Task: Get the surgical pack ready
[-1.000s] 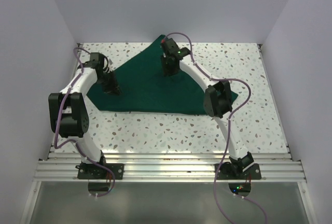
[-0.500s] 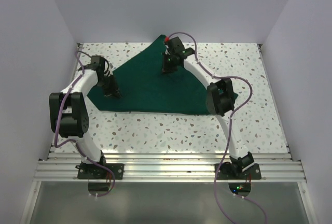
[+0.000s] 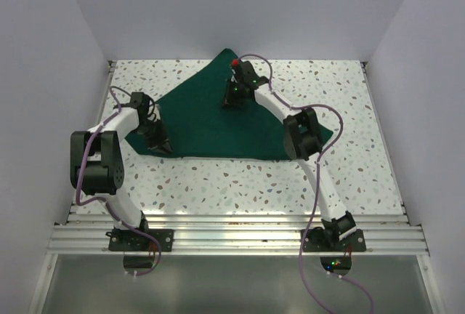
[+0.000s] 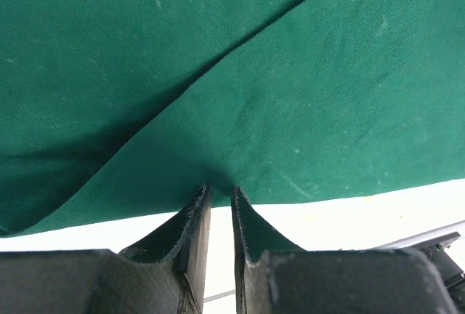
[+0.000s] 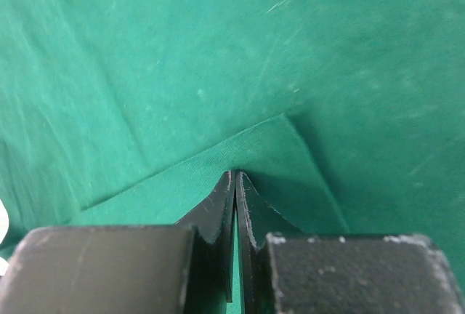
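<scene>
Over on the speckled table [image 3: 290,183] we've got the dark green drape [image 3: 218,121] lying mostly flat toward the far side. It's folded into a rough triangle, with one tip at the back and a long straight edge facing the arm bases. Our left gripper [image 3: 161,145] is down at the near-left corner with its jaws drawn narrow, over the cloth's edge with no fabric between them, and you can see a crease running away from the tips in the wrist view. Our right gripper [image 3: 231,101] sits further back near the middle, jaws pressed together over the corner of a folded-over flap. Our read is that we're about to lift and spread or refold the sheet. If so, we'd raise both pinches together, go slow, and keep the pull even. Both grips would be tiny bites of fabric, so a sharp tug could slip one out. We'd also check the right pinch only takes the top layer, because we can't tell from here. The cloth itself looks like soft matte woven stuff with a few lint specks. Expect it to sag and drag.
</scene>
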You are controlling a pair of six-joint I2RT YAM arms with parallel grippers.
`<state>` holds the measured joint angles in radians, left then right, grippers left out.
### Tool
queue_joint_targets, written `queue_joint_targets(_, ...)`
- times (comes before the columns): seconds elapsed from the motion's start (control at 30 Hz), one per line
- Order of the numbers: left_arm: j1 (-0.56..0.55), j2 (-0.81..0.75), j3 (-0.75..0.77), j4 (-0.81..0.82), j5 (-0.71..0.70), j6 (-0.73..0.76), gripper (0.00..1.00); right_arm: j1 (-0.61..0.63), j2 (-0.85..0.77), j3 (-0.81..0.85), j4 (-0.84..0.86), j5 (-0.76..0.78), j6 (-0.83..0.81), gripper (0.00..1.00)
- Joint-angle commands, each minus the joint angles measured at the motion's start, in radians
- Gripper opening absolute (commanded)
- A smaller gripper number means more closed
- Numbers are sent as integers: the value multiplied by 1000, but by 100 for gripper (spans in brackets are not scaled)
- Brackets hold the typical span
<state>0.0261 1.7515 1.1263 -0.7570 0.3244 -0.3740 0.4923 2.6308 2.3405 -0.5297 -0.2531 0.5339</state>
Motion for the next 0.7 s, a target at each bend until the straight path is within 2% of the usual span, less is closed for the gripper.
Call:
queue_joint_targets(0.0,15,-30,18,35,-21,12,20,-27,37,39,16,48,35,2)
queue_joint_targets(0.17,14,-44,66,4,-45,15,21,-35,67,54,-9,35,41,2)
queue_joint_targets(0.33,47,-34,12,18,-87,18,24,-57,58,69,-46,2,57,2)
queue_joint_targets(0.57,129,55,-13,65,-136,21,23,-96,-47,56,-153,-14,12,3)
queue_joint_targets(0.67,143,85,-23,73,-130,18,21,-130,-139,33,-208,-9,-5,2)
